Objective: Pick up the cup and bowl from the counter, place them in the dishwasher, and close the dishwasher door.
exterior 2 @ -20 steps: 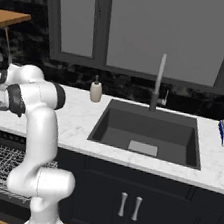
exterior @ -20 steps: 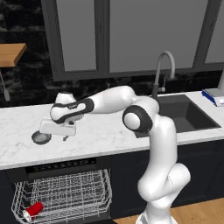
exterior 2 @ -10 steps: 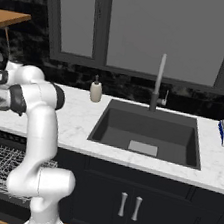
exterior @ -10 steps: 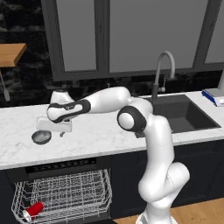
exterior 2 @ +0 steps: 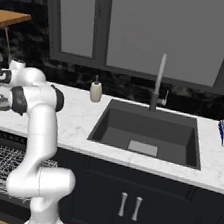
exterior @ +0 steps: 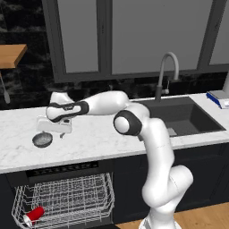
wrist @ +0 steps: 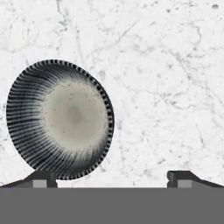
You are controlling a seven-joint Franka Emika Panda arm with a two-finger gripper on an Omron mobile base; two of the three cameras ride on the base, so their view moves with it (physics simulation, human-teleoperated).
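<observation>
The small shallow round grey metallic bowl [exterior: 42, 140] with its speckled pale inside sits on the long white marble-patterned counter [exterior: 98, 138], toward its left end and close to the front edge. In the hand view the bowl [wrist: 60, 119] lies off to the left, its rim just over one dark fingertip [wrist: 41, 178], while the other fingertip stands well apart over bare marble, so the two-finger gripper [wrist: 111, 179] is spread wide and holds nothing. From the left base view the gripper [exterior: 53, 128] hovers just above and a little right of the bowl, at the end of the white arm reaching leftward across the counter. Nearest the cameras, below the counter's edge, the dark navy dishwasher [exterior: 62, 172] stands open with its white wire rack [exterior: 67, 201] pulled out, and the small red tapered cup [exterior: 34, 215] lies on its side in the rack's front left corner (white rim pointing down-left). Farther back, a beige soap dispenser bottle [exterior 2: 96, 90] stands near the wall beside the dark inset sink [exterior 2: 149, 132] and its curved faucet [exterior: 166, 74]. A brown wooden shelf [exterior: 11, 56] hangs high at left.
</observation>
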